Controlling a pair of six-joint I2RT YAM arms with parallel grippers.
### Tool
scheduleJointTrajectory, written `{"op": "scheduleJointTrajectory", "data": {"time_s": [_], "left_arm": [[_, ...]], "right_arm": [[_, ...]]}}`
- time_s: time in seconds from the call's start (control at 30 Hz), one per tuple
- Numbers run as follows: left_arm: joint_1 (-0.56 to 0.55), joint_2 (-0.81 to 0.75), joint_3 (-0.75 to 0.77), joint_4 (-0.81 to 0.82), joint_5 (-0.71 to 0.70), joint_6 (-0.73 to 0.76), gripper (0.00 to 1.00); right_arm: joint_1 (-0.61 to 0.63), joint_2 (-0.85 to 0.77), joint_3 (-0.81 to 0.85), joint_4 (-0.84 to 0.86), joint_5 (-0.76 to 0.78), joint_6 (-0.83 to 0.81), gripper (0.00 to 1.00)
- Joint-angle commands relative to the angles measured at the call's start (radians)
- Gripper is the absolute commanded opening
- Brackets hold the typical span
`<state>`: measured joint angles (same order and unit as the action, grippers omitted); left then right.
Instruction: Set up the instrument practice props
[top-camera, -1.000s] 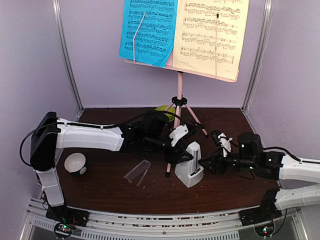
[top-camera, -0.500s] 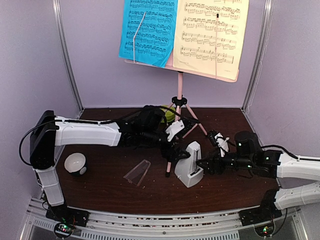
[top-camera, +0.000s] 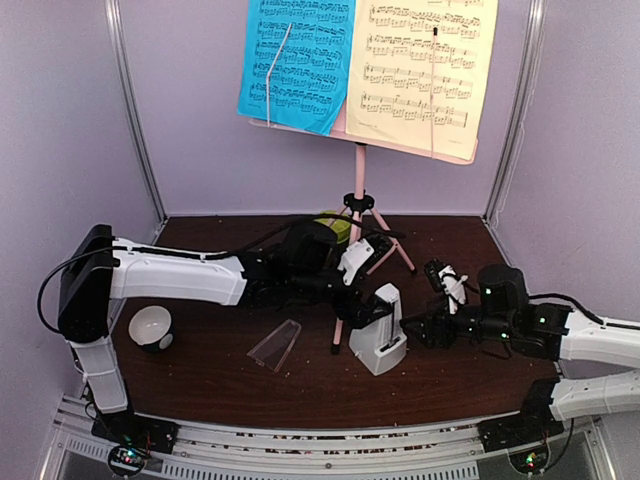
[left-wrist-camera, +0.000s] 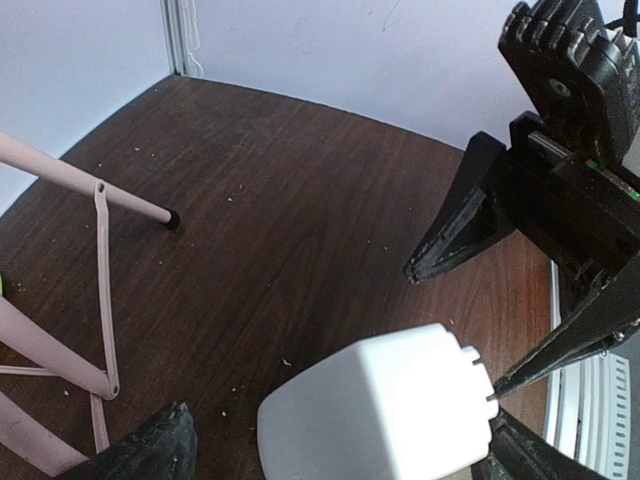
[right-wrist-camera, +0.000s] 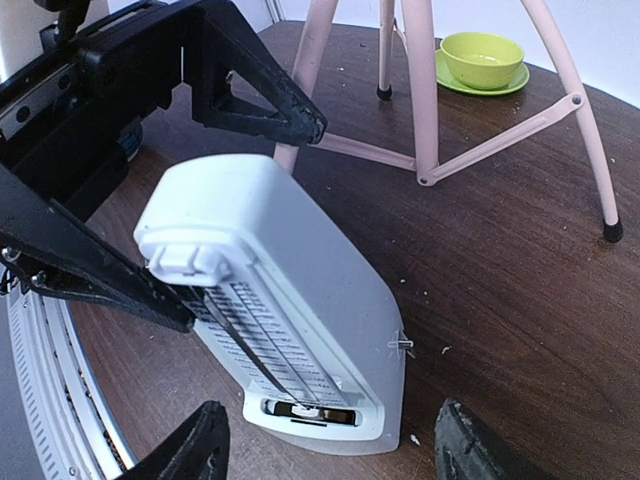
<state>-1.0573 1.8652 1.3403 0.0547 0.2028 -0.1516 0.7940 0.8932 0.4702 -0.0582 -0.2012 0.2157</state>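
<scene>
1. The white metronome (right-wrist-camera: 290, 290) stands on its base on the brown table (top-camera: 200, 385), about the middle, just in front of the pink music stand (top-camera: 359, 180). Its front face with the pendulum and scale is bare and faces the right wrist camera.
2. The left gripper (left-wrist-camera: 338, 440) comes in from the left at the top of the metronome. Its jaws are spread wide with one finger on each side of the white top. From the right wrist view the far finger looks clear of the casing. I can't tell if the near one is touching.
3. The right gripper (right-wrist-camera: 332, 410) is beside the metronome's upper half on the right side. Its jaws are also wide apart and it's gripping nothing.
4. The clear cover (top-camera: 275, 347) lies on the table left of the metronome, near it but not touching.
5. The stand is upright at the back with all its feet on the table, and one leg reaches forward beside the metronome. The blue sheet (top-camera: 295, 60) is on the left of its desk and the yellow sheet (top-camera: 420, 70) on the right, side by side.
6. A green cup on a saucer (right-wrist-camera: 482, 58) sits behind the stand's legs.
7. A small white bowl (top-camera: 150, 325) is over at the front left.
</scene>
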Motion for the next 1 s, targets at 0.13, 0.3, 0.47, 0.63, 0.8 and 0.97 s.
{"op": "scheduleJointTrajectory", "data": {"time_s": [0.13, 0.3, 0.47, 0.63, 0.8, 0.97], "left_arm": [[-0.003, 0.025, 0.036, 0.019, -0.028, -0.013, 0.83], [0.000, 0.003, 0.011, 0.002, 0.028, 0.079, 0.72], [0.012, -0.018, -0.007, -0.022, 0.175, 0.205, 0.54], [0.038, -0.024, 0.008, -0.060, 0.231, 0.273, 0.36], [0.049, -0.025, 0.035, -0.107, 0.223, 0.290, 0.33], [0.049, -0.035, 0.019, -0.092, 0.252, 0.294, 0.31]], "right_arm": [[-0.007, 0.014, 0.016, -0.005, 0.014, -0.006, 0.71], [-0.006, 0.022, 0.025, -0.005, 0.002, -0.015, 0.71], [-0.007, 0.052, 0.031, 0.043, -0.038, -0.022, 0.73], [-0.007, 0.106, 0.060, 0.068, -0.081, -0.030, 0.77], [-0.007, 0.122, 0.070, 0.070, -0.080, -0.041, 0.77], [-0.007, 0.130, 0.084, 0.083, -0.085, -0.041, 0.78]]}}
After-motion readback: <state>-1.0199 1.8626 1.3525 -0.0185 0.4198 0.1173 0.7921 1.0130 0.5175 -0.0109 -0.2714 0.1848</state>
